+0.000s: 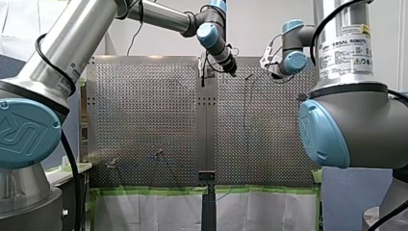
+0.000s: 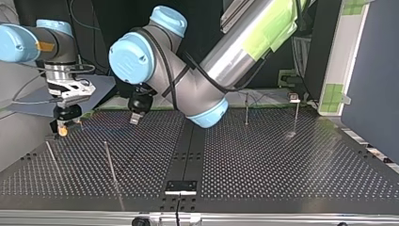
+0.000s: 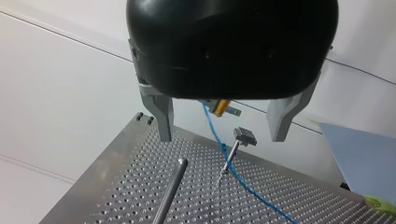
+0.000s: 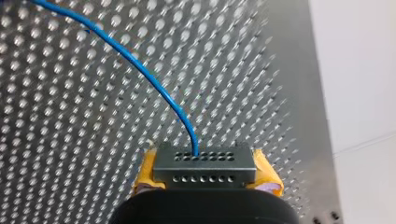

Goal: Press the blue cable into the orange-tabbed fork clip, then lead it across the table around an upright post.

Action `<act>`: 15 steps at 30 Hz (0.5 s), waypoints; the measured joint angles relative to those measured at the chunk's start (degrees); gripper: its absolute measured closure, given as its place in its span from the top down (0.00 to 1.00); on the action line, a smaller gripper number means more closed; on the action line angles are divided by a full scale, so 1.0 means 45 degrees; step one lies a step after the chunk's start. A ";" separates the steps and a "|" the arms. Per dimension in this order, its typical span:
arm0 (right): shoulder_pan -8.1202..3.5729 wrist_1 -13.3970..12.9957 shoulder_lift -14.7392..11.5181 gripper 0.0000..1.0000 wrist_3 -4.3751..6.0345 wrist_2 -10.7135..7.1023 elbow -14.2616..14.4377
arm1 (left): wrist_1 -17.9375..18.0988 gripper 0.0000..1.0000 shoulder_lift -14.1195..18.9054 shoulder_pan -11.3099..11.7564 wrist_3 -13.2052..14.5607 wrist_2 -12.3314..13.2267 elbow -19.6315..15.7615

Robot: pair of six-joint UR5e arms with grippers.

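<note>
the blue cable is a thin, bright blue, single strand. its end goes into one hole of the upper row of a small grey connector block, which has two rows of round holes on its face. my right gripper is closed on that block, with one of its yellow pads on each side of it. from the block the cable rises in a smooth arc and runs away over the perforated table, off the plate for most of the stretch in the right wrist view.

in the left wrist view the blue cable comes down from a small orange and grey piece, too small to name surely. it slants across the table and passes just beside the foot of a thin post with a grey head; i cannot tell if the two touch. a plain metal rod stands on the other side of that post from the cable.

my left gripper holds nothing. its metal fingers are spread wide, well above the plate.

in the top view my left gripper hangs near my right gripper, which carries the block at the plate's far edge.
</note>
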 joint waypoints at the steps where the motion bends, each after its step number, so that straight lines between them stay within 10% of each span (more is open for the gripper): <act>1: 0.0030 0.0020 -0.0054 0.00 -0.0010 -0.0005 -0.0027 | -0.0007 0.99 0.0000 -0.0007 -0.0018 0.0000 0.0000; 15: 0.0248 -0.0085 -0.1228 0.00 0.0413 -0.0272 -0.0116 | -0.0100 0.99 -0.0001 -0.0216 -0.0831 -0.0009 0.0001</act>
